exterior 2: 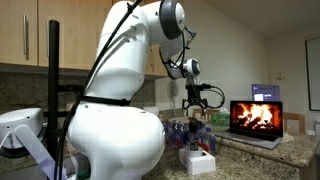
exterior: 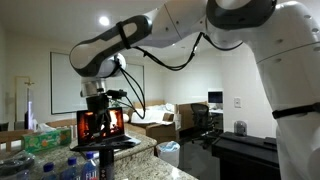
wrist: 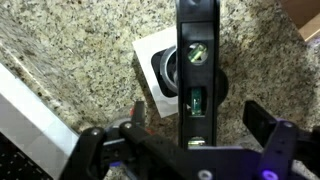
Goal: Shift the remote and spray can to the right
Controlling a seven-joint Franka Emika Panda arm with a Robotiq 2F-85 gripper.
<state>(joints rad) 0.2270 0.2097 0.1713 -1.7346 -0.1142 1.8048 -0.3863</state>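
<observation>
Fig.: clearance round pincer point(exterior 2: 197, 100). You get bare table point(wrist: 70, 35) granite ahead in wrist view, plus open air betw. pincer and laptop point(exterior 2: 258, 118) screen. Obstacles: laptop base edge close alongside, water bottles point(exterior 2: 192, 132) clustered off to one side, white box point(exterior 2: 197, 160) at table front.

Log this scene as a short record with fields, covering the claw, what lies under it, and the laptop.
counter: speckled granite
claw: open, above the counter
spirit level: under the claw, overlapping a white square item
laptop: open, fire picture on screen
water bottles: clustered near the laptop
spray can: not made out
</observation>
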